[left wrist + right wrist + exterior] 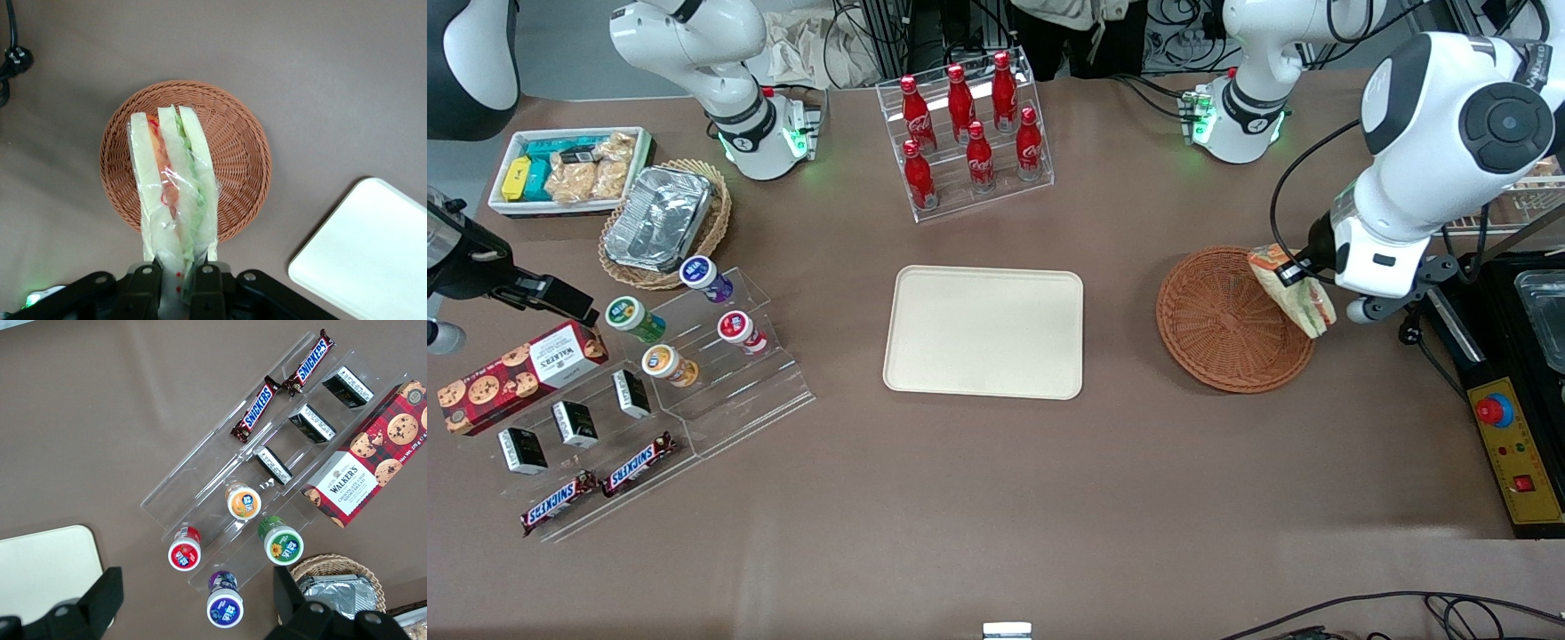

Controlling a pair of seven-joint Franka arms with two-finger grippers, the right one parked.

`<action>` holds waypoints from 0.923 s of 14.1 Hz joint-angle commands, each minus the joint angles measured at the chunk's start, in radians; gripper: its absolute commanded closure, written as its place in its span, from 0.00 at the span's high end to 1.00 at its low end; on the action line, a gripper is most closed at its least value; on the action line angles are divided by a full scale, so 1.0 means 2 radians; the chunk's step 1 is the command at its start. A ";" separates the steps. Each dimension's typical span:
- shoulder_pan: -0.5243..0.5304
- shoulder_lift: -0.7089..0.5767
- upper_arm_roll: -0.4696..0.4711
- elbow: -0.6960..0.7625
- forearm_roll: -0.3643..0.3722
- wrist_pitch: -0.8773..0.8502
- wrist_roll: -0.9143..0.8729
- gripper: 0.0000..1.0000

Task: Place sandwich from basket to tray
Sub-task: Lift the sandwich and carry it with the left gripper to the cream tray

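Left gripper [179, 275] clamped on one end of plastic-wrapped triangular white-bread sandwich [175, 188], lifted above round reddish-brown wicker basket [248, 148]. Risk: slick wrap slipping before cream rectangular tray [983, 331]; grip looks narrow.

A clear rack [967, 133] held six red cola bottles [961, 100]; toward the parked arm's end, a white bin [569, 171] carried snacks; beside it a tan basket [665, 224] held a foil container [658, 218]; nearer the camera, a clear stand [685, 400] bore four cups [242, 503], three black boxes [574, 422] and two Snickers bars [600, 486]; a cookie box [520, 375] rested at its end.
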 commanded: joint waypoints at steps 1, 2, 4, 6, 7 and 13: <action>-0.022 0.014 -0.002 0.028 0.010 -0.020 0.008 0.00; -0.026 0.014 -0.004 0.029 0.010 -0.019 0.012 0.00; -0.045 0.012 -0.016 0.032 0.009 -0.017 0.016 0.00; -0.050 0.017 -0.033 0.030 0.009 0.000 0.017 0.00; -0.051 0.021 -0.050 0.026 0.009 0.019 0.017 0.00; -0.085 0.104 -0.110 0.024 0.017 0.135 0.010 0.00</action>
